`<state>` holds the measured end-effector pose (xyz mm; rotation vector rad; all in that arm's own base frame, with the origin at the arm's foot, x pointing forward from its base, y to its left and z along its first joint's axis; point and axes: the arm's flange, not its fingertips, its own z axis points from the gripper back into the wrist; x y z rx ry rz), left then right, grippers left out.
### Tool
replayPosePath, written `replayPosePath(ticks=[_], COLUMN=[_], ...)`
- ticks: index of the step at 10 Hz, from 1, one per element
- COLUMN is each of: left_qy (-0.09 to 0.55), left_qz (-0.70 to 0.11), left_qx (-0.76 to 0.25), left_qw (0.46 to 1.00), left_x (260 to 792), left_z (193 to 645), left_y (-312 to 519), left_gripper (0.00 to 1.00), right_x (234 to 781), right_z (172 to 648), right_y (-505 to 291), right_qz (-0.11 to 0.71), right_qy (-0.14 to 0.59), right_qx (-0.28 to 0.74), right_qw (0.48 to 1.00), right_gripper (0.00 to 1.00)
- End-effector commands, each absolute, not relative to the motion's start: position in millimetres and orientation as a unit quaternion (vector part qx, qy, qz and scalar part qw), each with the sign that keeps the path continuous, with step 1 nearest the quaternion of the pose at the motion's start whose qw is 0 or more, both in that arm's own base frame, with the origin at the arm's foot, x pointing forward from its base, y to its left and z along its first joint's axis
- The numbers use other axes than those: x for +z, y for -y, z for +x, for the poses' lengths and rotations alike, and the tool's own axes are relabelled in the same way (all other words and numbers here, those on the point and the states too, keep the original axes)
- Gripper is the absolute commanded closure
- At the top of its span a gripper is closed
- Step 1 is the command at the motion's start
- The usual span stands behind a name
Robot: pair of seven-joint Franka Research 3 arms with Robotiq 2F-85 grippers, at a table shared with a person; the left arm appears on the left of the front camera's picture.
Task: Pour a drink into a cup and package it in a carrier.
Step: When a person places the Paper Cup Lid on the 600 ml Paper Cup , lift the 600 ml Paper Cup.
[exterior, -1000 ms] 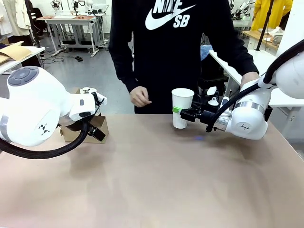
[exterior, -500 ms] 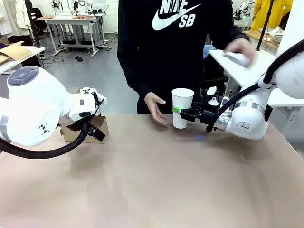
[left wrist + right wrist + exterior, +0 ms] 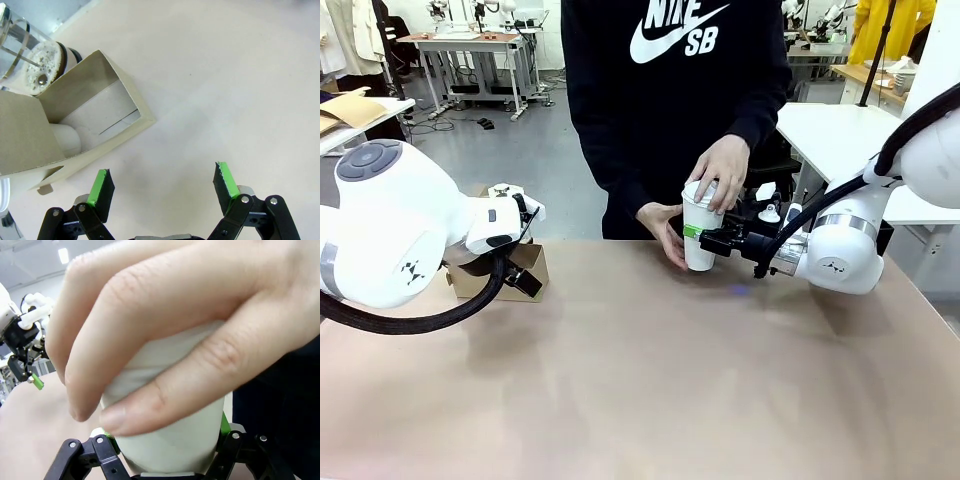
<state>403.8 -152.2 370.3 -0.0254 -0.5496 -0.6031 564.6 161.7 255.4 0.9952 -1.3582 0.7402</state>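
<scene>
TABLE-TOP HANDOVER: the robot's R gripper [image 3: 699, 237], reaching in from the right, is clamped on the lower half of a white paper cup [image 3: 705, 216]. The cup is upright at the far side of the tan table [image 3: 640, 380], right of centre. Green pads press the cup wall on both sides, jaws narrowed to the cup's width.

A person in a black sweatshirt w/ white logo stands at the far edge. One hand [image 3: 722, 168] is spread over the cup's top, fingers curled down round the rim. The other hand [image 3: 664, 228] sits just left of the cup, at or v. near its side; contact can't be told. The rim is hidden under the fingers & what's in the cup can't be seen. R wrist cam, close up, shows those fingers wrapped round the upper cup, w/ the gripper's black links either side below.

At the table's far left is a brown cardboard carrier [image 3: 528, 268], partly behind the L arm. The L gripper [image 3: 162, 186] hangs above bare table just beside the carrier, jaws spread wide & empty. L wrist cam shows the carrier's open cardboard pocket w/ something white & round in it, too cut off to identify. A clear glass jar [image 3: 31, 60] w/ froth inside is just beyond the carrier, touching or nearly so
</scene>
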Motion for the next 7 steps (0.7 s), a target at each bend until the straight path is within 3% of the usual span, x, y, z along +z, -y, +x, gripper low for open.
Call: replayPosePath(ticks=[1, 7], left_qy=[0.267, 0.267], left_qz=[-0.013, -0.013], left_qx=[-0.293, -0.293], left_qw=[0.918, 0.918], left_x=[370.4, 370.4], left_z=[403.7, 403.7], left_y=[151.8, 151.8], left_gripper=[0.0, 0.0], right_x=[261.8, 261.8], right_z=[563.1, 563.1], right_y=[-162.9, -162.9], right_qz=[0.425, 0.425], right_qy=[0.588, 0.588], right_qx=[0.32, 0.32], right_qw=[0.609, 0.609], right_gripper=[0.2, 0.2])
